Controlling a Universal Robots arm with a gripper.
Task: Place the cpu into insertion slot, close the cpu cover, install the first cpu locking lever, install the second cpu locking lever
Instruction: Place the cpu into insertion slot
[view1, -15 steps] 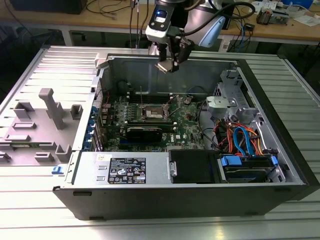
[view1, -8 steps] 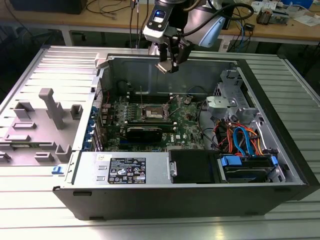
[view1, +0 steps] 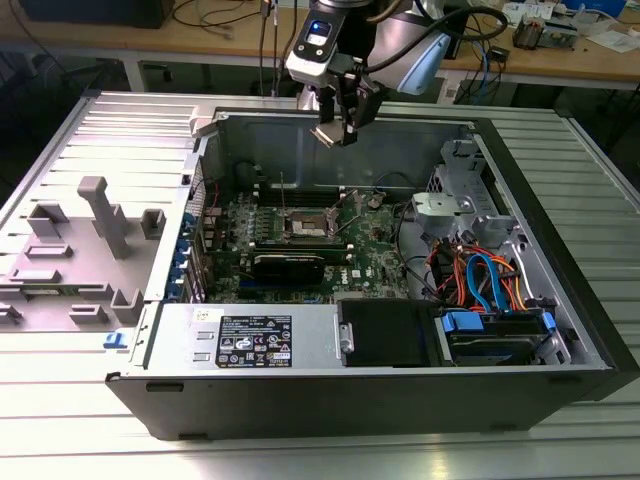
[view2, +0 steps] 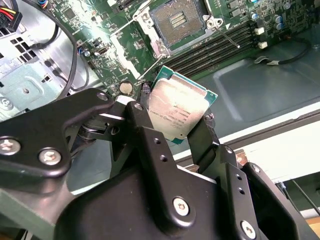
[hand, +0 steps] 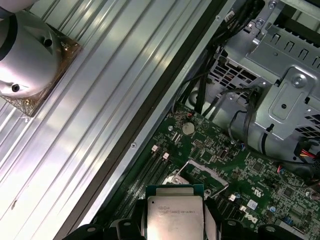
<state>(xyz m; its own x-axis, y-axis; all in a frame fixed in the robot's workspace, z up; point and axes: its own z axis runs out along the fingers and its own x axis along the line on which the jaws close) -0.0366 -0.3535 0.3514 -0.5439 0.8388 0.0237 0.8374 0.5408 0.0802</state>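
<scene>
- The cpu (view2: 184, 102) sits clamped by its edges between the fingers (view2: 150, 142) of the gripper (view1: 345, 125), with its silver top exposed in both wrist views.
- The gripper is closed on the cpu and hangs above the open computer case (view1: 300, 400).
- The insertion slot (view2: 178, 20) lies below the fingertips, well apart from the cpu, with its dark centre uncovered.
- The green circuit board (view2: 95, 35) surrounds the slot.

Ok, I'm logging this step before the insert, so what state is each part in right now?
cpu: clamped in the gripper, in the air, not seated.
insertion slot: empty, contacts exposed.
locking lever: unlatched, raised.
computer case: side open.
</scene>
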